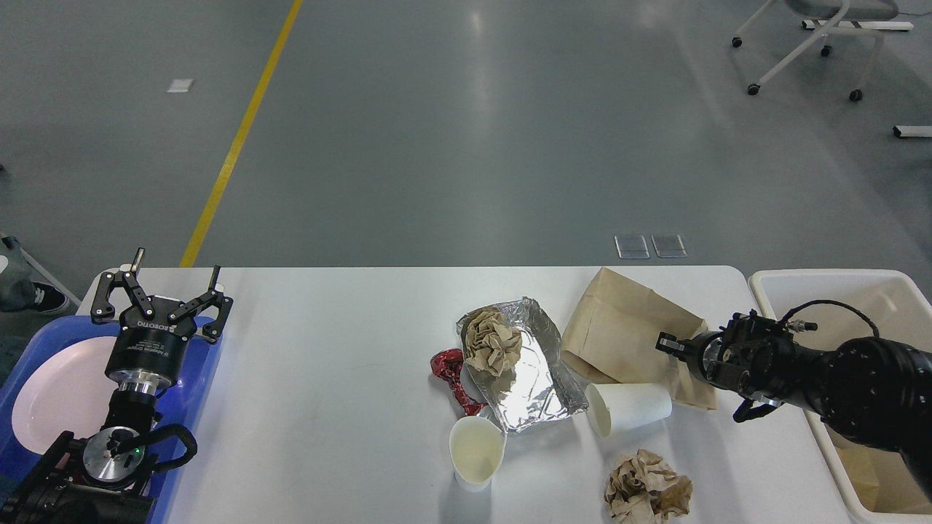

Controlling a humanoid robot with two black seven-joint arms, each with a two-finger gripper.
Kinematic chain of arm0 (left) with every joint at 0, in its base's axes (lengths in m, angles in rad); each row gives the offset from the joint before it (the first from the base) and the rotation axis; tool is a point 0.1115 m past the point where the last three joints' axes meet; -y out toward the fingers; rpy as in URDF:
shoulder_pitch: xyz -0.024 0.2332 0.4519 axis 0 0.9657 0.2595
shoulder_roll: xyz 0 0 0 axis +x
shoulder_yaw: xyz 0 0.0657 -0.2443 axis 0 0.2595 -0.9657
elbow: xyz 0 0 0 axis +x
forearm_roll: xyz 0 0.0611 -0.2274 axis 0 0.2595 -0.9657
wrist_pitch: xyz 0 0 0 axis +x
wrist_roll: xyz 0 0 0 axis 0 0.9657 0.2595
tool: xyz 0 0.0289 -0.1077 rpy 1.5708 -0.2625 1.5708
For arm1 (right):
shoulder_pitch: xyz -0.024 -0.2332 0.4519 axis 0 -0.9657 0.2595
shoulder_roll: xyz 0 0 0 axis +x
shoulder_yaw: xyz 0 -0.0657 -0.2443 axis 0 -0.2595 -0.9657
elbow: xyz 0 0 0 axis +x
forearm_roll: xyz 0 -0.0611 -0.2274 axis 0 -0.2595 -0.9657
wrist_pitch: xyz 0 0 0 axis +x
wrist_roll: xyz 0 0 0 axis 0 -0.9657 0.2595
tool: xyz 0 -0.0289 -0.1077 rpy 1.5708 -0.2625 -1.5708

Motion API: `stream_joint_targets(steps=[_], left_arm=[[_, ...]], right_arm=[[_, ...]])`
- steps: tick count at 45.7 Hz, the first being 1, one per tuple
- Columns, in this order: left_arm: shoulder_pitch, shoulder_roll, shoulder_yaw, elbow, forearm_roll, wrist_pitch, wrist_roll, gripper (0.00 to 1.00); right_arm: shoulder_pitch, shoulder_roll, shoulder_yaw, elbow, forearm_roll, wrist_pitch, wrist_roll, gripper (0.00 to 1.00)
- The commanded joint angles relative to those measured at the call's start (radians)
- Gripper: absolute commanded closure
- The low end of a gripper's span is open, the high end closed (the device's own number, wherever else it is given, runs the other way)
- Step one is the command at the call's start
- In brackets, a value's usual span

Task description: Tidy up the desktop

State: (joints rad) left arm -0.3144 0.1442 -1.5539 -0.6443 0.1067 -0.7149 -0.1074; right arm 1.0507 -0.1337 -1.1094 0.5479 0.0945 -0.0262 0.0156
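While litter covers the counter (328, 378), two arms pose.
Left hand (162, 295) upright, fingers apart over tray (211, 356); right hand (666, 343) slanting down over bag (619, 327), spread unclear.
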Motion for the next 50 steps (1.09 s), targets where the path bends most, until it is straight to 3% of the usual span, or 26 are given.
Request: stream_joint_targets(steps=[1,10,11,13,14,16,17,19,20,24,29,40,45,50], left_arm=[[0.000,0.000,0.000,0.000,-0.001,0.000,0.000,0.04],[0.000,0.000,0.000,0.000,-0.001,0.000,0.000,0.04],[0.000,0.000,0.000,0.000,0.001,0.000,0.000,0.04],[0.000,0.000,0.000,0.000,-0.001,0.000,0.000,0.04],[0.000,0.000,0.000,0.000,-0.001,0.000,0.000,0.04],[0.000,0.000,0.000,0.000,-0.001,0.000,0.000,0.04],[0.000,0.000,0.000,0.000,-0.001,0.000,0.000,0.04],[0.000,0.000,0.000,0.000,-0.001,0.000,0.000,0.04],[0.000,0.000,0.000,0.000,-0.001,0.000,0.000,0.04],[0.000,0.000,0.000,0.000,-0.001,0.000,0.000,0.04],[0.000,0.000,0.000,0.000,-0.001,0.000,0.000,0.04],[0.000,0.000,0.000,0.000,-0.001,0.000,0.000,0.04],[0.000,0.000,0.000,0.000,-0.001,0.000,0.000,0.04],[0.000,0.000,0.000,0.000,-0.001,0.000,0.000,0.04]], right_arm=[[0.009,-0.027,0.000,0.004,0.039,-0.005,-0.002,1.00],[0.075,-0.073,-0.003,0.095,0.024,0.022,0.000,1.00],[0.090,-0.086,-0.003,0.116,0.024,0.020,0.001,0.91],[0.121,-0.105,-0.003,0.141,0.025,0.011,0.007,0.48],[0.135,-0.113,-0.003,0.147,0.022,0.014,0.007,0.39],[0.163,-0.127,-0.003,0.161,0.025,0.025,0.007,0.36],[0.172,-0.133,-0.001,0.167,0.025,0.026,0.004,0.29],[0.198,-0.148,-0.001,0.190,0.025,0.034,0.004,0.05],[0.221,-0.158,-0.001,0.208,0.024,0.040,0.003,0.00],[0.357,-0.220,-0.021,0.335,0.021,0.103,0.001,0.00],[0.546,-0.273,-0.073,0.432,0.002,0.257,0.001,0.00],[0.874,-0.213,-0.224,0.489,-0.079,0.675,0.001,0.00],[0.991,-0.211,-0.237,0.550,-0.088,0.824,0.001,0.00],[1.140,-0.211,-0.253,0.650,-0.091,0.910,-0.002,0.00]])
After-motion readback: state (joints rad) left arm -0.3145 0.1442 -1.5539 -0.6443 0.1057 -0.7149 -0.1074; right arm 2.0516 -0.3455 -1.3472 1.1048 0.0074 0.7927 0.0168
